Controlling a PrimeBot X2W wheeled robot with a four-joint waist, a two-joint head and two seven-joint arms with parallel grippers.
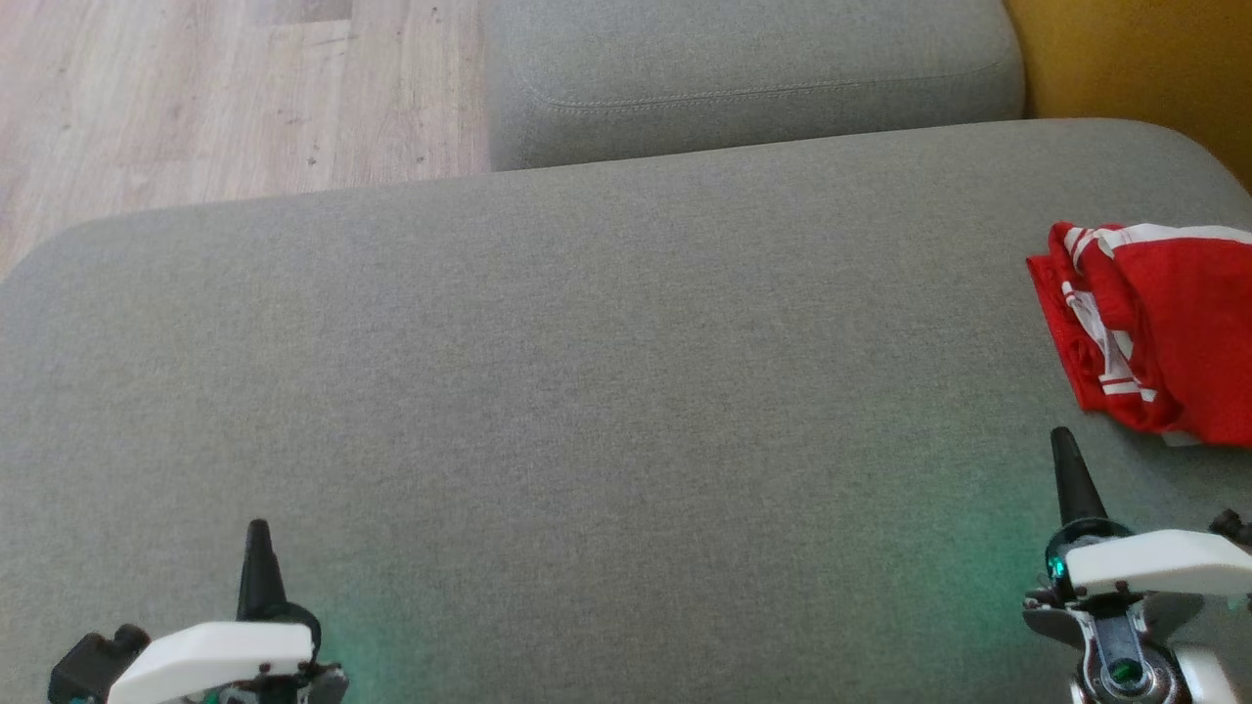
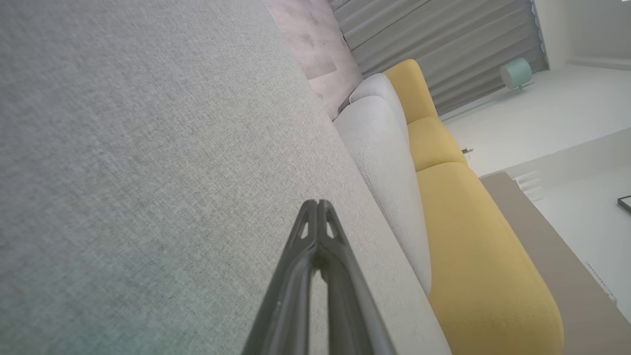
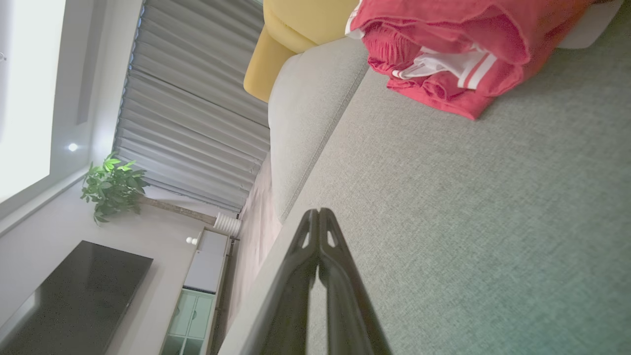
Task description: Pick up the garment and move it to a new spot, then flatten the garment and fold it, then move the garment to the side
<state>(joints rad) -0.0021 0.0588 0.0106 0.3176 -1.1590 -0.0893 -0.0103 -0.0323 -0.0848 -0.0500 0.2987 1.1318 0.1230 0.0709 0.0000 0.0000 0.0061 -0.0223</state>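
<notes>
The garment is red with white stripes and lies bunched in a loose fold at the far right of the grey cushion, running off the head view's right edge. The right wrist view has the garment at its top. My right gripper is shut and empty, its tips a short way in front of the garment's near edge. Over the cushion's near left part my left gripper is shut and empty too. Both wrist views show the fingertips pressed together, right gripper and left gripper.
A second grey cushion adjoins the far side, with a yellow cushion at the back right. Pale wood floor lies beyond the far left edge. The right wrist view takes in curtains, a plant and a dark screen.
</notes>
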